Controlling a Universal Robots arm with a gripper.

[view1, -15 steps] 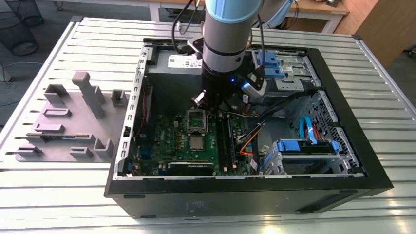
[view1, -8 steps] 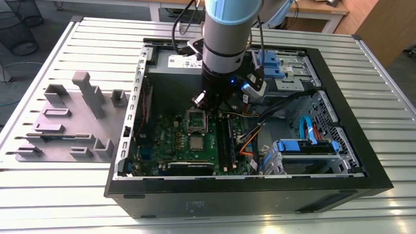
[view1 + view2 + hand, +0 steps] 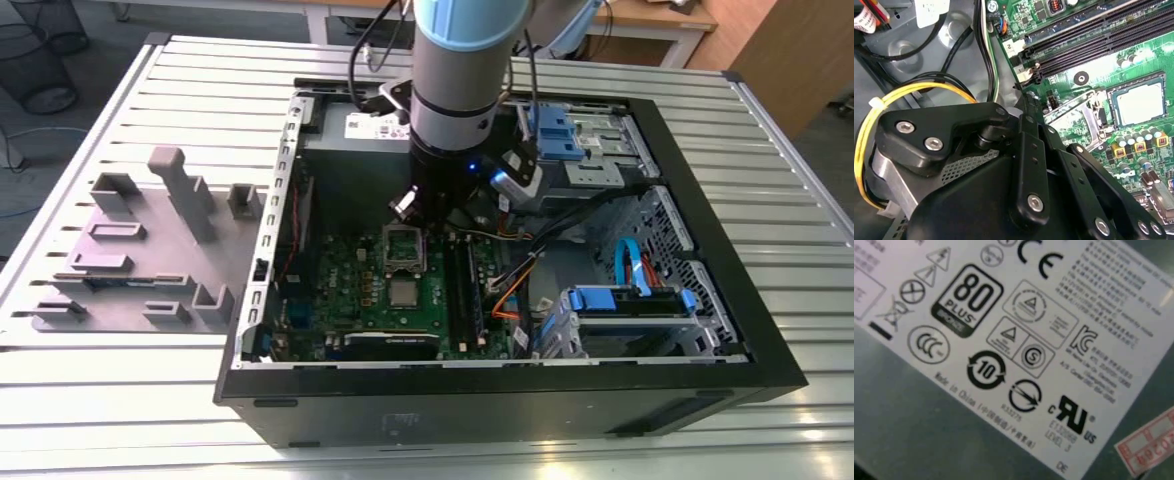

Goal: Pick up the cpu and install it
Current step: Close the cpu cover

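Second wrist view: the gripper (image 3: 1026,107) hangs nearest, over the motherboard (image 3: 1064,20). It is closed. Just beyond it stands the raised socket frame (image 3: 1076,117). Past that, the cpu (image 3: 1138,102) lies flat in the socket (image 3: 1112,107).

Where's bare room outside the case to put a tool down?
Bare table slats lie nearer the camera than the grey fixture blocks, and along the exterior view's right of the case. Inside, cables and the arm crowd the motherboard.
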